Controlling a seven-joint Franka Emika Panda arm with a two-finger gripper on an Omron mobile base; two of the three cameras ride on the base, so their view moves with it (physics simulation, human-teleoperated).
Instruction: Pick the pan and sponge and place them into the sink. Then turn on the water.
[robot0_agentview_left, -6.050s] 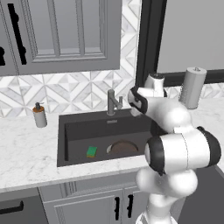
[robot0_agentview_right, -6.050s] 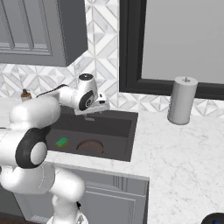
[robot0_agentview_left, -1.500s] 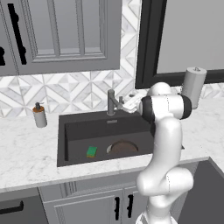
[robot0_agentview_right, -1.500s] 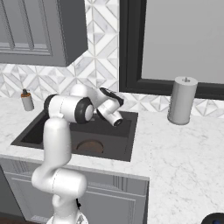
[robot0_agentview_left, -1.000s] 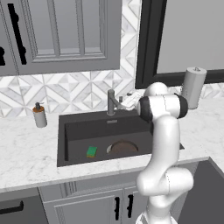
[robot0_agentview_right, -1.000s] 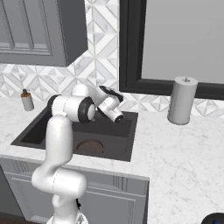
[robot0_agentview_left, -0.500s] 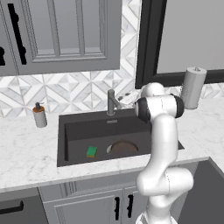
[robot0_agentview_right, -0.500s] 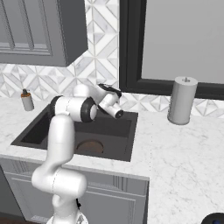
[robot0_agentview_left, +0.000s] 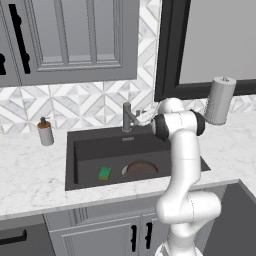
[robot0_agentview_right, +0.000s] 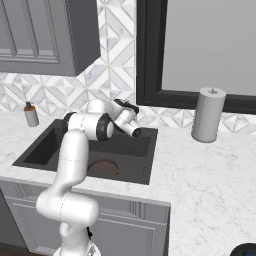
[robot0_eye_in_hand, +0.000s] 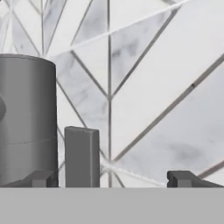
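The dark brown pan (robot0_agentview_left: 140, 168) lies in the black sink (robot0_agentview_left: 95, 142), with the green sponge (robot0_agentview_left: 104, 173) to its left on the basin floor. From the right base view the pan (robot0_agentview_right: 102, 167) shows under my arm. My gripper (robot0_agentview_left: 141, 117) is up at the grey faucet (robot0_agentview_left: 127, 117) behind the basin. In the hand view my gripper (robot0_eye_in_hand: 113, 179) is open. The faucet's flat lever (robot0_eye_in_hand: 82, 155) stands between the fingertips (robot0_eye_in_hand: 43, 178), close to the left one, beside the round faucet body (robot0_eye_in_hand: 26, 118). The water is out of view.
A small soap dispenser (robot0_agentview_left: 45, 132) stands on the marble counter left of the sink. A paper towel roll (robot0_agentview_left: 220, 100) stands at the back right. The tiled backsplash (robot0_eye_in_hand: 153, 87) is close in front of the hand. Grey cabinets hang above the counter.
The hand has edged a little toward the faucet and back wall. The jaws have stayed open; pan and sponge have not moved.
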